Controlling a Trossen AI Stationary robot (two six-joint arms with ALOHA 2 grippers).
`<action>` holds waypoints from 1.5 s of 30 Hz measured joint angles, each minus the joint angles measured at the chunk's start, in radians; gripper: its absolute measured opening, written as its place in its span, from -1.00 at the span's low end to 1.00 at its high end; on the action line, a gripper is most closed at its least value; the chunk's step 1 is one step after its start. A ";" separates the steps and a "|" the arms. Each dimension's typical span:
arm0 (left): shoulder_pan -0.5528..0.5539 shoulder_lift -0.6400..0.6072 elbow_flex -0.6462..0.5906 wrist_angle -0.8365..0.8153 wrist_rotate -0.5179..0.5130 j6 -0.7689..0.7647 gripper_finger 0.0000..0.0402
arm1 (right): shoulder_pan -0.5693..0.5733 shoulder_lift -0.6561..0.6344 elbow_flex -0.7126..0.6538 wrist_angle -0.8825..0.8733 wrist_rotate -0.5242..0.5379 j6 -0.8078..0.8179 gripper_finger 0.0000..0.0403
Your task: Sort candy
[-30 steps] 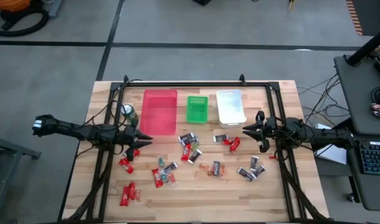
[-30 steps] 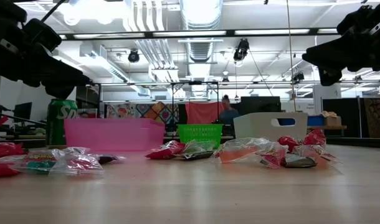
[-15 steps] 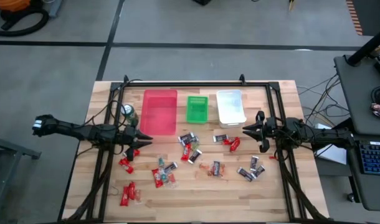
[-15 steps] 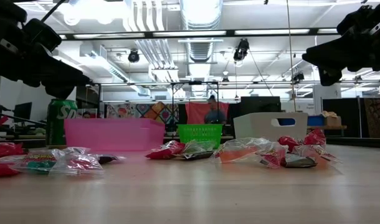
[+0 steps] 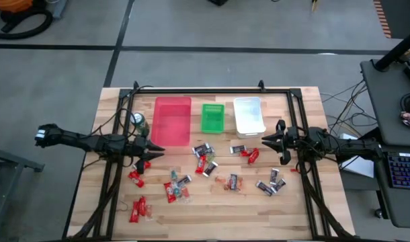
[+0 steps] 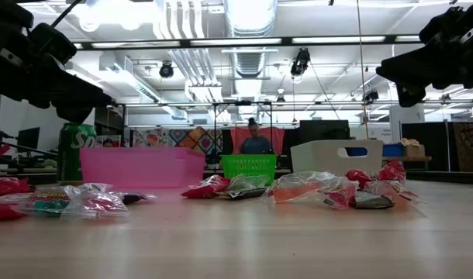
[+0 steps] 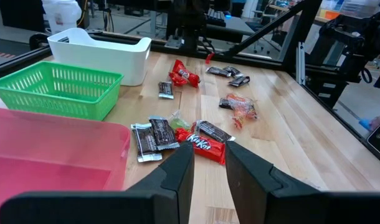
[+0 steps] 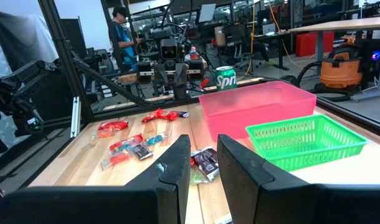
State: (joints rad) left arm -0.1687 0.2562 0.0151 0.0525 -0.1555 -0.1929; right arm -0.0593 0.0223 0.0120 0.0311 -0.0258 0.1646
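Observation:
The candy (image 5: 205, 161) lies scattered over the near half of the wooden table: red wrappers (image 5: 136, 178), dark ones (image 5: 269, 185), and clear or mixed ones (image 5: 233, 181). My left gripper (image 5: 161, 150) hovers open above the table's left part, beside the pink bin, pointing toward the table's right. In its wrist view the left gripper (image 7: 209, 155) looks over a red sweet (image 7: 199, 142). My right gripper (image 5: 264, 140) hovers open on the right, by the white bin's near corner, and points left. A gap shows between its fingers in the right wrist view (image 8: 204, 152). Neither holds anything.
Three bins stand in a row at the far side: pink bin (image 5: 173, 121), green basket (image 5: 213, 117), white bin (image 5: 249, 115). A green drink can (image 5: 138, 122) stands left of the pink bin. A black frame (image 5: 212, 90) rims the table. A person (image 6: 254, 139) is in the room behind.
Both arms have kept still, and no candy has moved. Beyond the table, the person seen in the low view has walked toward the left, behind the green basket.

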 joint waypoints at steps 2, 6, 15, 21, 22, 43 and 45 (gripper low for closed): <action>0.000 0.000 0.000 0.000 0.000 0.000 -0.63 | 0.000 0.000 0.000 0.000 0.000 0.000 -0.64; 0.000 0.000 0.000 0.000 0.000 0.000 -0.63 | 0.000 0.000 0.000 0.000 0.000 0.000 -0.64; 0.000 0.000 0.000 0.000 -0.005 0.174 -0.63 | 0.000 0.000 0.000 0.001 0.000 -0.001 -0.64; 0.000 0.000 -0.001 0.038 0.002 0.362 -0.63 | 0.000 0.000 0.000 0.007 0.003 0.311 -0.64; -0.001 0.002 -0.001 0.093 0.009 0.297 -0.63 | -0.001 0.000 0.000 0.016 0.024 0.372 -0.64; -0.021 0.267 0.044 0.752 -0.141 -0.319 -0.63 | -0.020 0.127 0.026 0.021 0.141 0.531 -0.64; -0.021 0.338 0.101 0.684 -0.085 -0.370 -0.63 | -0.020 0.135 0.026 0.022 0.182 0.531 -0.64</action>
State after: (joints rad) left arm -0.1898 0.5943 0.1164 0.7363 -0.2403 -0.5633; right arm -0.0792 0.1577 0.0376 0.0528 0.1566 0.6960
